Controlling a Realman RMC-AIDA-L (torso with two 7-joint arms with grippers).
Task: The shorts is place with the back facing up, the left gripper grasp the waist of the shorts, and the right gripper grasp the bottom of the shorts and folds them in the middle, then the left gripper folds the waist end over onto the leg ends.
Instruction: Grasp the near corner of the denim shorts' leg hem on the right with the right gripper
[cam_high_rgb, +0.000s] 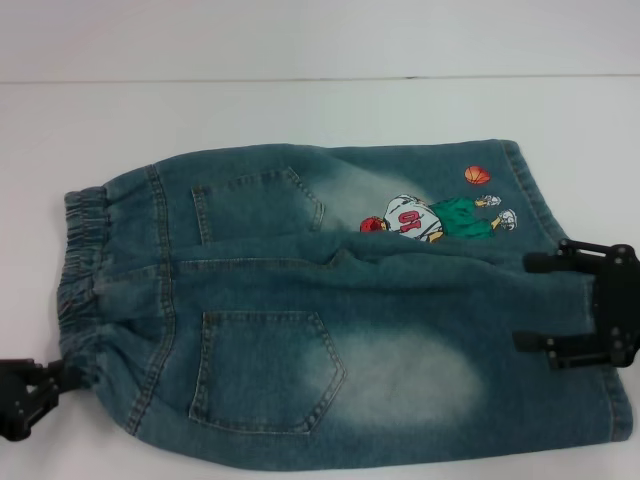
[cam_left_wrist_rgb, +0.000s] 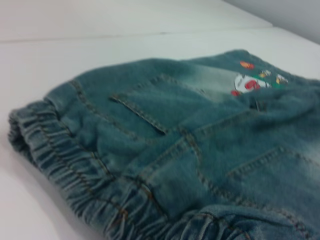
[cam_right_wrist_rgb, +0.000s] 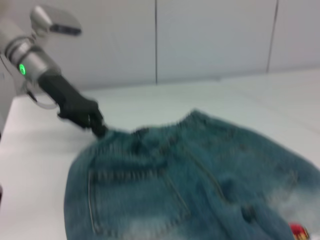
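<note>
Shorts (cam_high_rgb: 330, 320) are lying flat on the worktop (cam_high_rgb: 300, 110); left tool (cam_high_rgb: 45, 385) is clamping the waistband (cam_high_rgb: 80, 290), right tool (cam_high_rgb: 580, 305) spreading open over the hem.

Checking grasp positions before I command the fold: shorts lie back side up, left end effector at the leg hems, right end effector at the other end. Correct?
Not quite. The head view shows the left end effector at the ruffled elastic waist of the shorts, not the leg hems. The right end effector is at the hem end. Pockets showing, so back side up is right.
</note>
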